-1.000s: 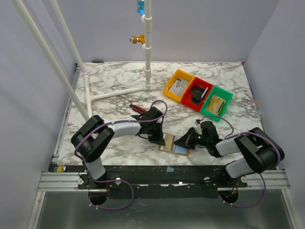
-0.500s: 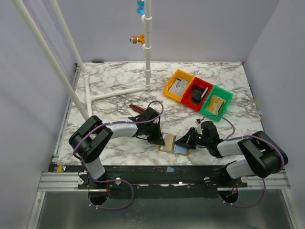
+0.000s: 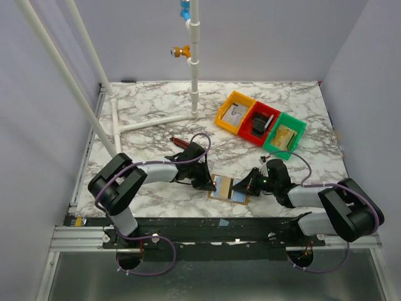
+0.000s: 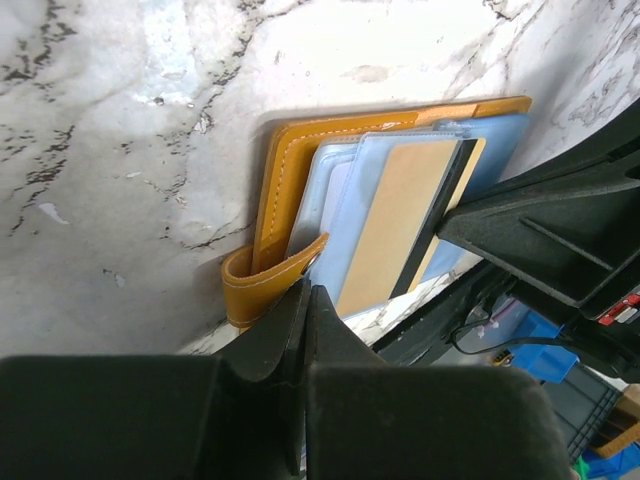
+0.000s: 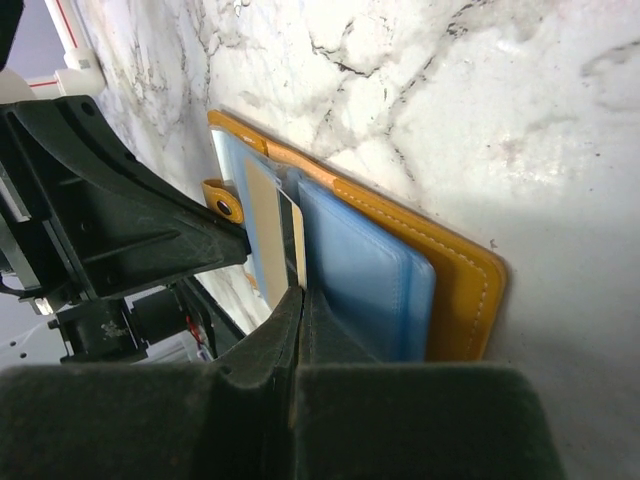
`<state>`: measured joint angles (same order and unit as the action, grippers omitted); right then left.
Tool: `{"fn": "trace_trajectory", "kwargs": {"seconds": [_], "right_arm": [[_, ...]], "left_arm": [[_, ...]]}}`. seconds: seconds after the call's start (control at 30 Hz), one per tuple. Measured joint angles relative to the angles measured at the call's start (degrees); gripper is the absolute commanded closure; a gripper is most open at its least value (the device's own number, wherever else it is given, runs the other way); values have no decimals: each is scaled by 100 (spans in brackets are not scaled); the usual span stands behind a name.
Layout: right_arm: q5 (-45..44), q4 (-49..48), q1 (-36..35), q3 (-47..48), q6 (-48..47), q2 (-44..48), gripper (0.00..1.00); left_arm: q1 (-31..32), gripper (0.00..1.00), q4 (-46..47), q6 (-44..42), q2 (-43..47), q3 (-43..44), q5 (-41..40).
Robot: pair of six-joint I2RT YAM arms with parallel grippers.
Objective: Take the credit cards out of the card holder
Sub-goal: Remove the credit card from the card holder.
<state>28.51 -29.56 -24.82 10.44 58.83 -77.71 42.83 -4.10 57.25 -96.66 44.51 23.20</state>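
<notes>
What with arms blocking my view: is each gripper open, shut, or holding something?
Left gripper: shut, at the strap of the card holder.
Right gripper: shut, tip at its open inside.

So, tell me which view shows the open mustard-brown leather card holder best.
Left wrist: the mustard-brown card holder sits large, its blue sleeves and closure strap clear. Right wrist shows it steeply foreshortened; top view shows it tiny.

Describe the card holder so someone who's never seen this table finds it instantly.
On the marble table, look at the near edge, between the left gripper and right gripper. The card holder lies open there: flat, mustard-brown, with pale blue pockets, unlike the plastic bins farther back.
</notes>
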Motion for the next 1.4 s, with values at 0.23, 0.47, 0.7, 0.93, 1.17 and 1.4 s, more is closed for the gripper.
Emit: {"fn": "trace_trajectory", "kwargs": {"seconds": [0.23, 0.47, 0.7, 0.93, 1.17, 1.4], "right_arm": [[-28, 385, 70, -4, -133, 337, 100], [-61, 911, 122, -2, -258, 765, 99], [-127, 1528, 175, 44, -439, 1196, 99], [-190, 2061, 275, 114, -560, 1482, 99], [-219, 2509, 343, 271, -669, 1733, 99], [-291, 3005, 396, 487, -824, 1891, 99]], "left_arm": [[-74, 100, 208, 90, 90, -166, 4], [-76, 100, 236, 87, 114, -184, 0], [-87, 100, 146, 83, 157, -190, -35], [-87, 100, 81, 44, 188, -188, -63], [-87, 100, -7, -2, 199, -162, -83], [-87, 100, -177, -68, 240, -111, -157]]}}
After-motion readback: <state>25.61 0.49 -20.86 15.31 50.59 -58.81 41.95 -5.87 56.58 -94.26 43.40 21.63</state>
